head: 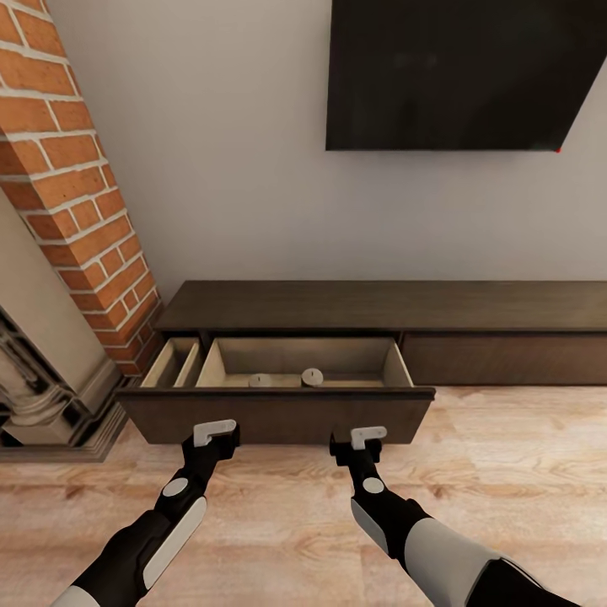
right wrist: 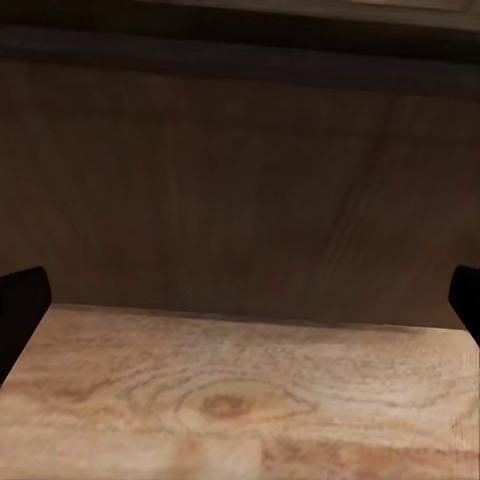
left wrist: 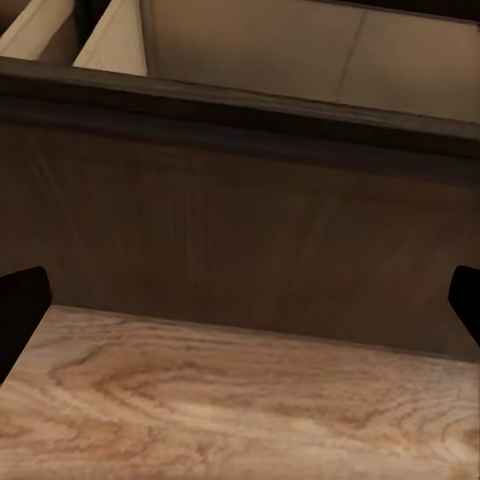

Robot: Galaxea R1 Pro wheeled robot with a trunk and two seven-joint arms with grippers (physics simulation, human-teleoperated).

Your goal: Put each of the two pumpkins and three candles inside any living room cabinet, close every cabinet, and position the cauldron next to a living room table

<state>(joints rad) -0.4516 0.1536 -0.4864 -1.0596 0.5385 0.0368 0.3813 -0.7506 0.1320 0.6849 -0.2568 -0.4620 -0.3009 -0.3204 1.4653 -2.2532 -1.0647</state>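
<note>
Two candles (head: 261, 380) (head: 313, 375), short pale pucks, sit side by side on the beige floor of the pulled-out drawer (head: 278, 416) of the dark brown cabinet (head: 379, 305) under the wall-mounted TV (head: 459, 72). Both the left gripper (head: 214, 434) and the right gripper (head: 364, 440) are spread wide and empty, close against the drawer front. An uneven push could skew the drawer so it jams, or jolt the candles; shutting it now may also be premature.
</note>
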